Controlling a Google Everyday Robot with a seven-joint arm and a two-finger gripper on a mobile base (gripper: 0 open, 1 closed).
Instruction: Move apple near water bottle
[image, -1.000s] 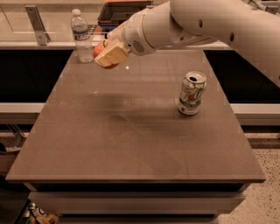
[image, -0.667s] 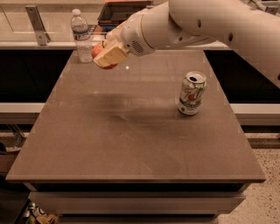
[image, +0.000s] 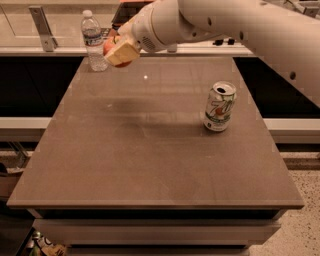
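My gripper (image: 118, 51) reaches in from the upper right and hangs over the table's far left corner. Its pale fingers are shut on the apple (image: 108, 46), of which only a red-orange edge shows at the left. The water bottle (image: 93, 41), clear with a white cap and pale label, stands upright at the far left corner, just left of the gripper. The apple is close beside the bottle and is held above the tabletop.
A green-and-white soda can (image: 220, 107) stands upright on the right half of the brown table (image: 150, 160). A counter (image: 30, 30) with a metal bracket (image: 42, 27) runs behind the table. My big white arm (image: 240, 25) spans the upper right.
The gripper with the apple has moved a few centimetres toward the back of the table, beside the bottle. The can and bottle have not moved.
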